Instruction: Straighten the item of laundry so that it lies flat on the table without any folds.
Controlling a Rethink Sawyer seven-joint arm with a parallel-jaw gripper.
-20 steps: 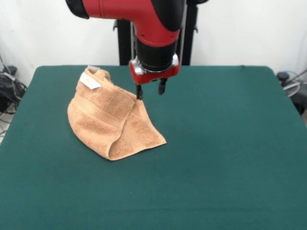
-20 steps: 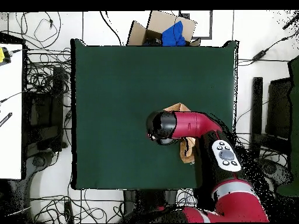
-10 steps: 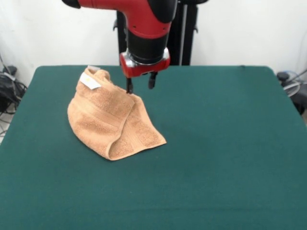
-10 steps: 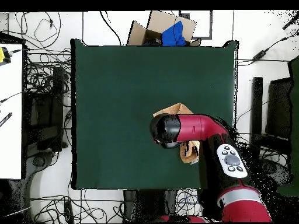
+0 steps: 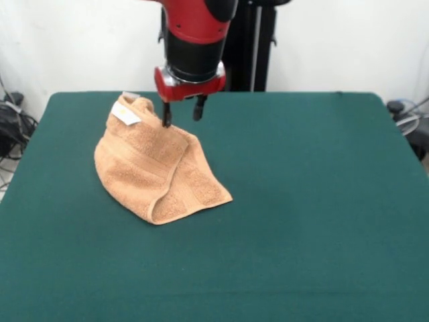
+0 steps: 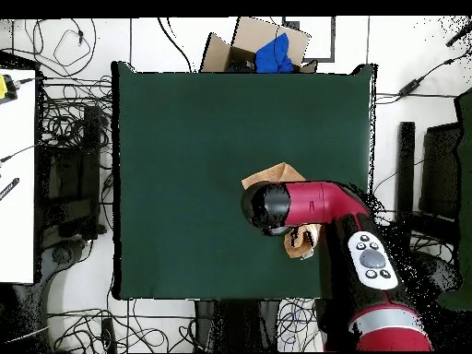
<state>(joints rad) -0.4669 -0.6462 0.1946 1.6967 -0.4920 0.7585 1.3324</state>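
Note:
The item of laundry (image 5: 155,168) is a peach-orange towel lying folded and bunched on the left half of the green table (image 5: 301,215), with a white tag (image 5: 125,114) at its far corner. My gripper (image 5: 181,115) hangs open just over the towel's far edge, its two dark fingers apart with nothing between them. In the overhead view the arm covers most of the towel (image 6: 275,173), and only its edges show on either side of the arm.
A cardboard box (image 6: 258,48) with blue cloth in it sits past the table's top edge in the overhead view. Cables lie on the floor around the table. A white bench (image 6: 17,175) stands to the left.
The gripper has moved left and away from the camera in the front view, along the towel's far edge, staying open. The towel has not moved.

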